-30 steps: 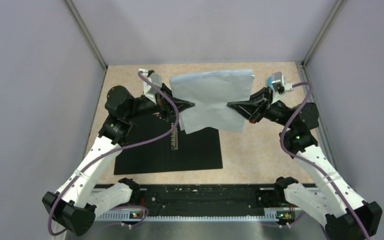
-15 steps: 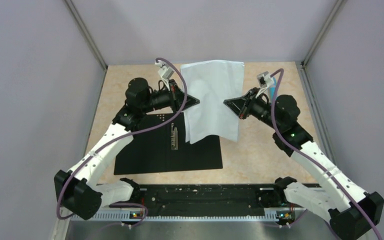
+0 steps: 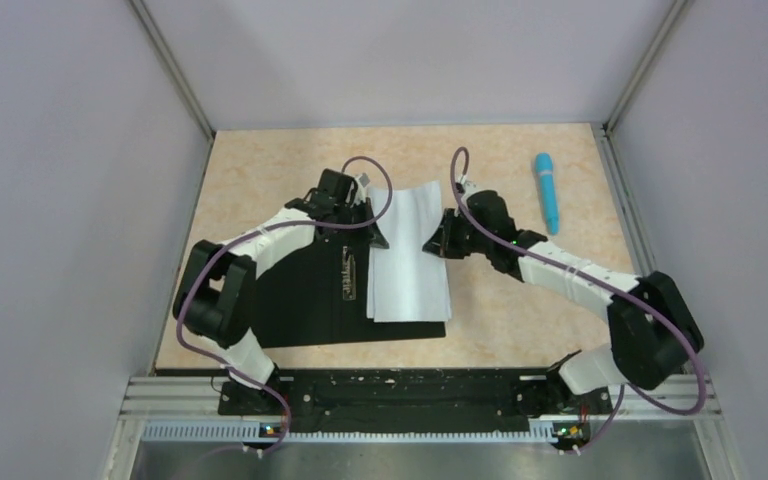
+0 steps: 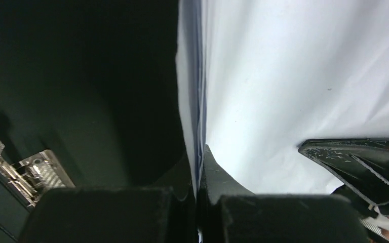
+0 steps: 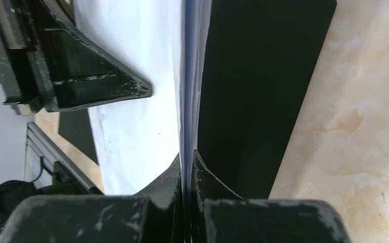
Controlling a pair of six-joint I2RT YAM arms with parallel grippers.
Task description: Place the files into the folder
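Note:
The files are white sheets that slope down onto the right half of the open folder, which lies black side up. My left gripper is shut on their far left edge and my right gripper is shut on their far right edge. In the left wrist view the files run edge-on into the closed left gripper, above the folder. The right wrist view has the files pinched in the right gripper, with the folder beneath.
A blue pen lies on the beige table at the far right. A metal clip sits along the folder's spine, just left of the sheets. Grey walls enclose the table on three sides.
Both arms have come down and toward the near edge with the sheets, from held up over the far table to draped on the folder's right half. The pen is now uncovered.

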